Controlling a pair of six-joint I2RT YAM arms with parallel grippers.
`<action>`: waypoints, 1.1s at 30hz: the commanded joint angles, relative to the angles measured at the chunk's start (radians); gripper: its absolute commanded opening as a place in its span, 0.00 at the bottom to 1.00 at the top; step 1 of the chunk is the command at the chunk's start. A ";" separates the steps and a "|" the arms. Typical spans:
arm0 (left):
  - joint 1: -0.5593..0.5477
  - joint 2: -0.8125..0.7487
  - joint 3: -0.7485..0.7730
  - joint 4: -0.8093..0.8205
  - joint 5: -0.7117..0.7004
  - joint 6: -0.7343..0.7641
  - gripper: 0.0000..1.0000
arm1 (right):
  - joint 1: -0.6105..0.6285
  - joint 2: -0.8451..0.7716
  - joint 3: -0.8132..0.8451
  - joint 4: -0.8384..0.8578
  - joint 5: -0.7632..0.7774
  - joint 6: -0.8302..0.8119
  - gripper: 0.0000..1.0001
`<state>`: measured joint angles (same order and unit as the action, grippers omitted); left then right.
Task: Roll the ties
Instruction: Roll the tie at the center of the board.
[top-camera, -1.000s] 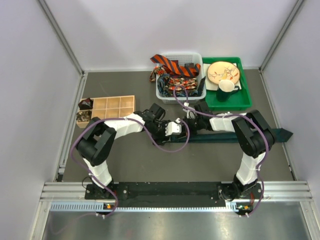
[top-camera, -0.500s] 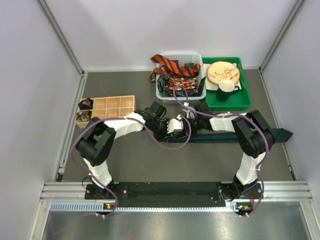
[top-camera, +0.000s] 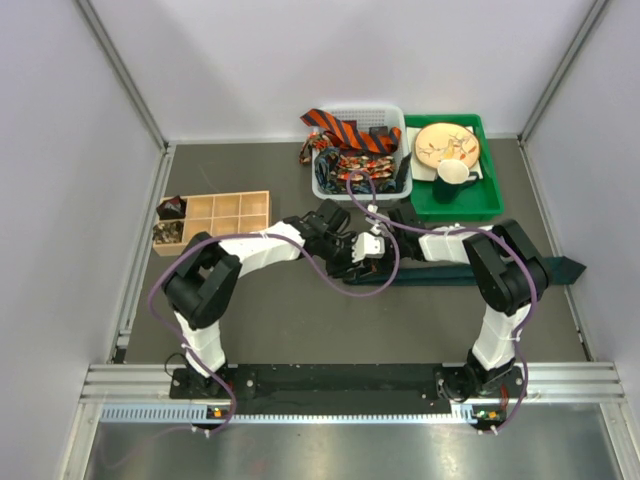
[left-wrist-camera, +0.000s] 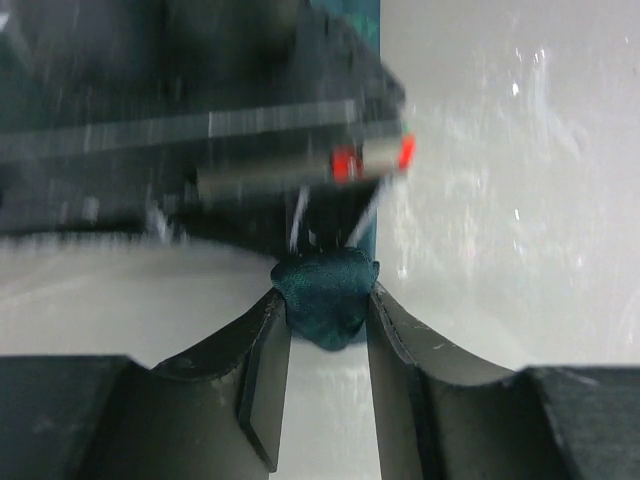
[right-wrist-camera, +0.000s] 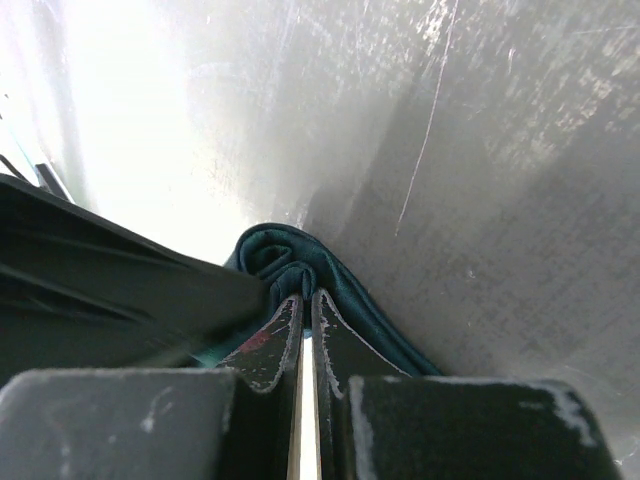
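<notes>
**Where two grippers meet mid-worktop, a teal tie is clamped at its rolled end**

Seen from above, a grey worktop (top-camera: 260, 310) carries a long teal tie (top-camera: 430, 273) lying flat across the right half. Its wide end points towards the right wall. Its other end sits near the centre, where both arms reach in and nearly touch.

The left gripper (top-camera: 365, 250) comes in from the left. Its wrist camera shows the tie's end wound into a small tight roll (left-wrist-camera: 325, 300). That gripper (left-wrist-camera: 325, 315) is clamped on the roll, one finger (left-wrist-camera: 268, 345) pressing each side. The right arm's dark body sits blurred just behind the roll.

The right gripper (top-camera: 386, 244) comes in from the right, above the flat length of the tie. In its wrist view its fingers (right-wrist-camera: 305, 302) are closed together, tips pushed into a fold of the teal cloth (right-wrist-camera: 290, 255). Whether any cloth is pinched between them I cannot tell.

At the back, a white basket (top-camera: 328, 188) holds patterned ties (top-camera: 360, 160). A striped tie (top-camera: 335, 125) in orange and black drapes over its left rim. Just right of the basket a green tray (top-camera: 490, 205) carries a plate (top-camera: 447, 143) and a dark mug (top-camera: 455, 178). To the left stands a wooden box (top-camera: 225, 210) with compartments. Its leftmost ones hold small dark bundles, too small to make out.
</notes>
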<state>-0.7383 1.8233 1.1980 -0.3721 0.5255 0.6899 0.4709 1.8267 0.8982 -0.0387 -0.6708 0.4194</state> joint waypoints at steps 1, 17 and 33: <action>-0.039 0.070 0.072 0.067 -0.039 -0.038 0.39 | 0.011 0.019 0.010 -0.010 0.054 -0.025 0.00; -0.058 0.143 0.034 -0.082 -0.142 0.079 0.39 | -0.005 -0.021 -0.019 0.029 0.008 0.005 0.00; -0.056 0.160 0.064 -0.185 -0.114 0.123 0.34 | -0.103 -0.181 -0.088 0.066 -0.214 0.057 0.27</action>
<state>-0.7933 1.9350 1.2747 -0.4492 0.4328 0.7895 0.3687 1.6775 0.8387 -0.0456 -0.7948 0.4549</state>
